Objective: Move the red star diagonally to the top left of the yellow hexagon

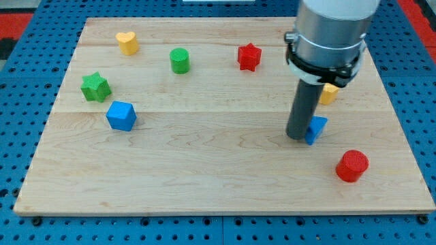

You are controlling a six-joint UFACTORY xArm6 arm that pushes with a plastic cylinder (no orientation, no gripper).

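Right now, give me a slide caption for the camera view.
My tip beside a blue block, far from the red star.

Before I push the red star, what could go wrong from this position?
My tip sits against the small blue block, so moving off may drag it. The yellow hexagon is partly hidden behind the arm, so it could get bumped. The red star lies near the board's top edge.

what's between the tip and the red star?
Bare wood in the camera view. My tip sits beside the small blue block; the red star lies toward the view's upper left.
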